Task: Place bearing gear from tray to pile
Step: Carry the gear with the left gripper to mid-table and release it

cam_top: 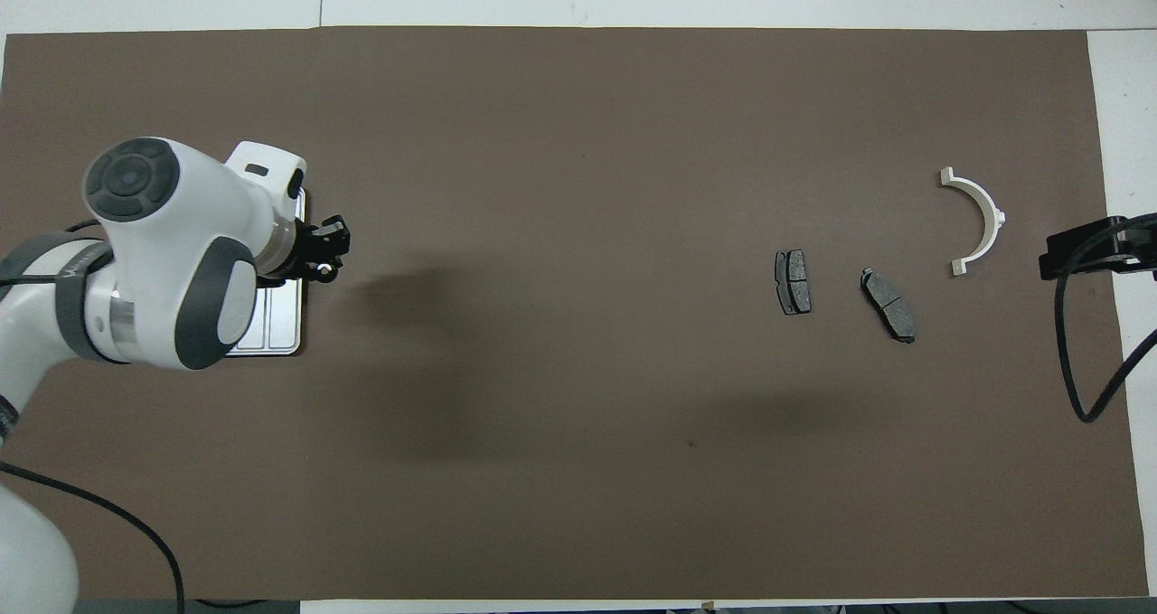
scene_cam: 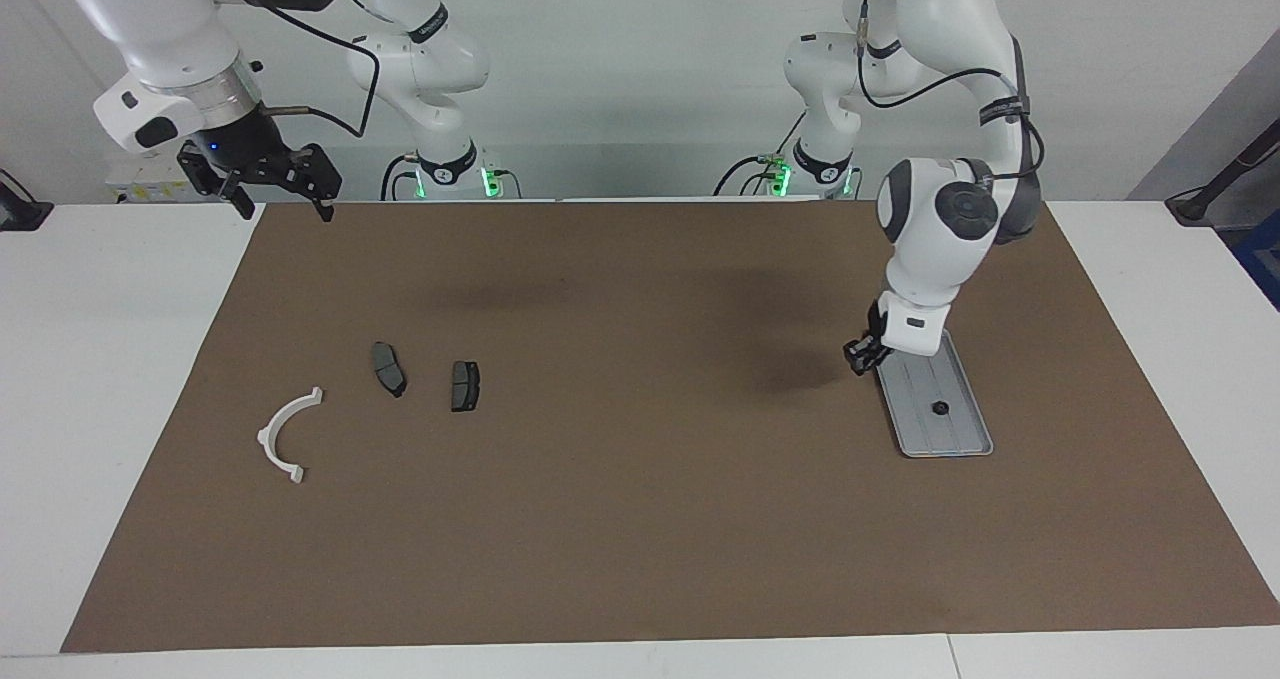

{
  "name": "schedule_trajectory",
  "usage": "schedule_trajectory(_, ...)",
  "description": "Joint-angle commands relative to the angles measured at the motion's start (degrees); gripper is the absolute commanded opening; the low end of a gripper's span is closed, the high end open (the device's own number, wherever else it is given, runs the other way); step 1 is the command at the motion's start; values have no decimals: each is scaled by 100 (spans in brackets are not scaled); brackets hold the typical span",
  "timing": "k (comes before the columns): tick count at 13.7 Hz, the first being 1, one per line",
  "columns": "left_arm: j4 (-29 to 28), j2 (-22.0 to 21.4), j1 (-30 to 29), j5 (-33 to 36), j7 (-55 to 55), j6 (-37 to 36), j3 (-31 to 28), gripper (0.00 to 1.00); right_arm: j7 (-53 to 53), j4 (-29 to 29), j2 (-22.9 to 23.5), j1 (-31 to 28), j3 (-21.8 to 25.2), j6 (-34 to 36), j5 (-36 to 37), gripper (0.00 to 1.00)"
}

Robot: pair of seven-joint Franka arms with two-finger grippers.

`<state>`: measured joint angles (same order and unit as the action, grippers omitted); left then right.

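My left gripper hangs low over the brown mat, just beside the tray's nearer corner on the side that looks toward the right arm's end; its fingers are drawn close together, and in the overhead view a small roundish part shows at their tips; I take that to be the bearing gear, pinched there so it can be carried without rolling. A small dark part lies on the tray, farther from the robots than my gripper; what it is I cannot tell. The tray sits at the left arm's end of the table, which is why this arm does the fetching. The pile lies well apart, toward the right arm's end: a white semicircular bracket and two dark brake-pad pieces, loosely grouped with room among them for the gear. My right gripper waits with fingers spread and empty, high over the mat's edge at its own end. I can read no brand, label or writing anywhere.
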<state>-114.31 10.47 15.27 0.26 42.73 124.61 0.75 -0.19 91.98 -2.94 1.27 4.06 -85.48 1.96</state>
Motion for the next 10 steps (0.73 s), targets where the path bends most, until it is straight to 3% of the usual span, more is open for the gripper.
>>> schedule_trajectory(1,400,200,887,-8,1697,-34,-101,0,-69,180,-155,-56,-20,-135,-81,100)
schedule_trajectory(4,601,305,1662,-25,2827,152,-101,0,-358,216,-76,-285,-11,-381,-169,100)
schedule_trajectory(7,2022,1288,2102,18,3557,-645,-118,0,-394,119,178,-346,-11,-610,-187,100)
schedule_trajectory(10,2097,1562,2358,115,4295,-684,-154,0,-395,110,346,-356,-11,-847,-187,100)
